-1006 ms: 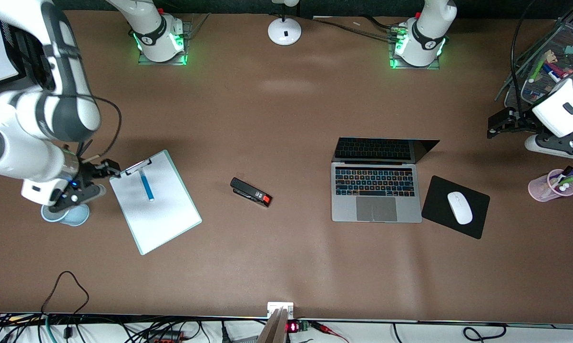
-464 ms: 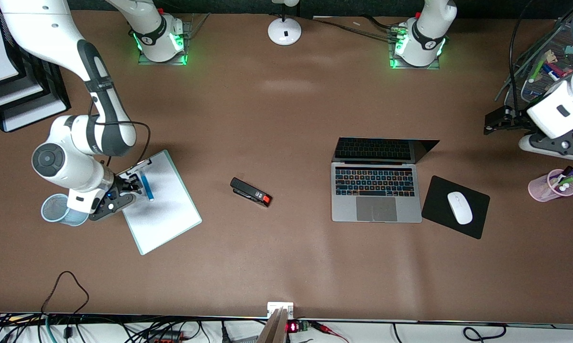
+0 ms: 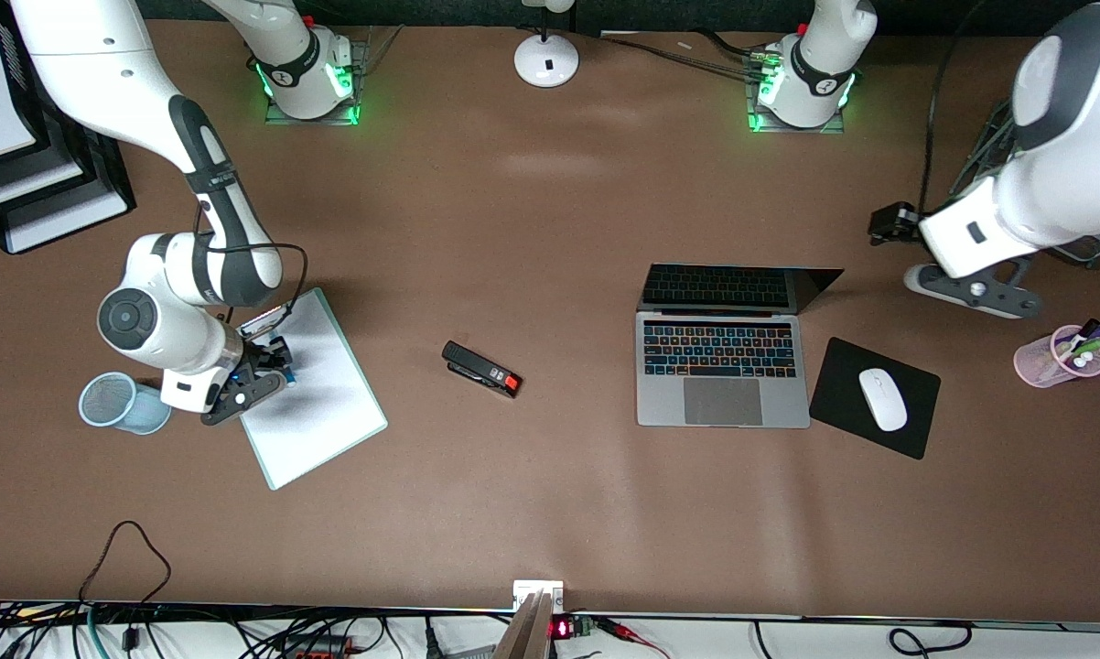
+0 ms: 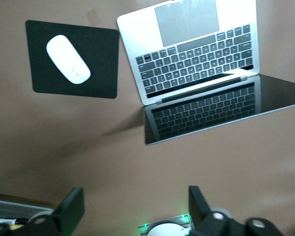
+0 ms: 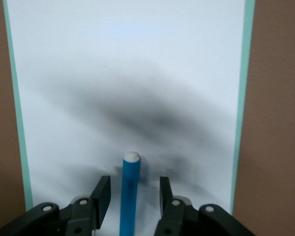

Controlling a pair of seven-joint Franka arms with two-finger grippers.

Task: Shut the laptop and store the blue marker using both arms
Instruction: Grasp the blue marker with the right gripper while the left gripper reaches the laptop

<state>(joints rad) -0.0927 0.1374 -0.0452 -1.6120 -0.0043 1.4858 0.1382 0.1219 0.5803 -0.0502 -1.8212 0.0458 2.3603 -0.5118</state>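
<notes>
The laptop [image 3: 722, 366] lies open on the table, its dark screen [image 3: 742, 286] tilted back; it also shows in the left wrist view [image 4: 196, 64]. The blue marker [image 5: 130, 182] lies on a white clipboard [image 3: 317, 412]. My right gripper [image 3: 271, 359] is low over the clipboard, open, with the marker between its fingers [image 5: 102, 194] but not touching them. In the front view the marker is mostly hidden under that gripper. My left gripper [image 3: 887, 223] is open and empty [image 4: 135, 206], up in the air over bare table beside the laptop's screen, toward the left arm's end.
A black stapler [image 3: 481, 368] lies between clipboard and laptop. A black mouse pad [image 3: 843, 366] with a white mouse [image 3: 882, 399] sits beside the laptop. A pink cup of markers [image 3: 1044, 361] stands at the left arm's end, a blue mesh cup [image 3: 115, 403] beside the clipboard.
My right gripper moved from beside the clipboard's clip to over the marker and now straddles it. My left arm swung in from the table's end toward the laptop.
</notes>
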